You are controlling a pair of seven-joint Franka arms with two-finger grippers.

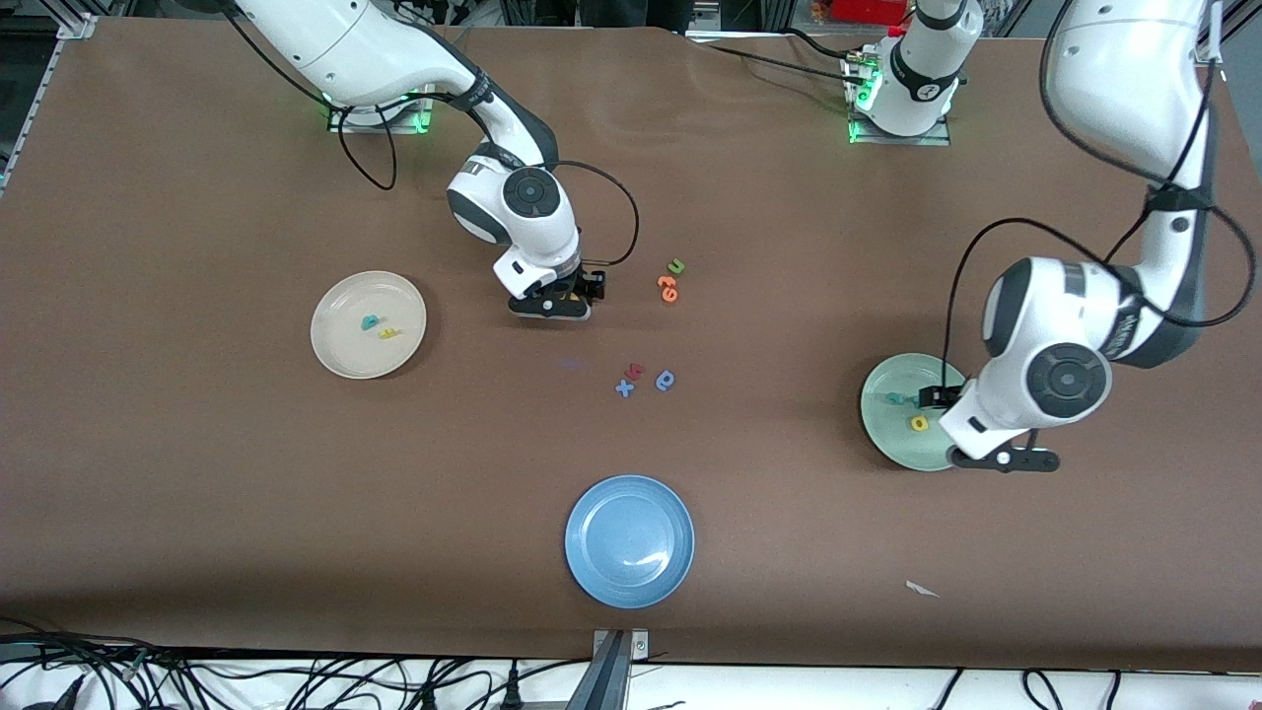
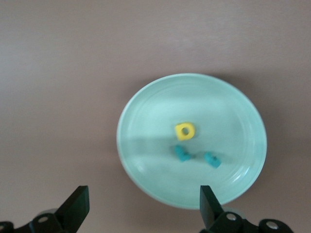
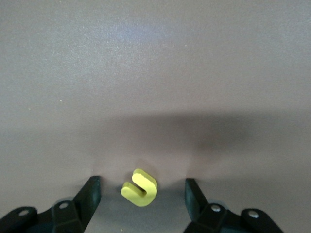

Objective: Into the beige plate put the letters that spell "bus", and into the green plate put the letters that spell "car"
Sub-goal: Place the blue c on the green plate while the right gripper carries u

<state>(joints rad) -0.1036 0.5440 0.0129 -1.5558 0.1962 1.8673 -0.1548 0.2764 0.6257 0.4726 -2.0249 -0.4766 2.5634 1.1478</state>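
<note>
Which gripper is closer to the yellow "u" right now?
Right. The right gripper is open with the yellow "u" on the table between its fingers. The left gripper, open, is over the green plate at the left arm's end.

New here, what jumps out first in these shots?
The right gripper sits low on the brown table with open fingers either side of a yellow "u". The left gripper hangs open over the green plate, which holds a yellow "a" and two teal letters. The beige plate near the right arm's end holds two letters.
</note>
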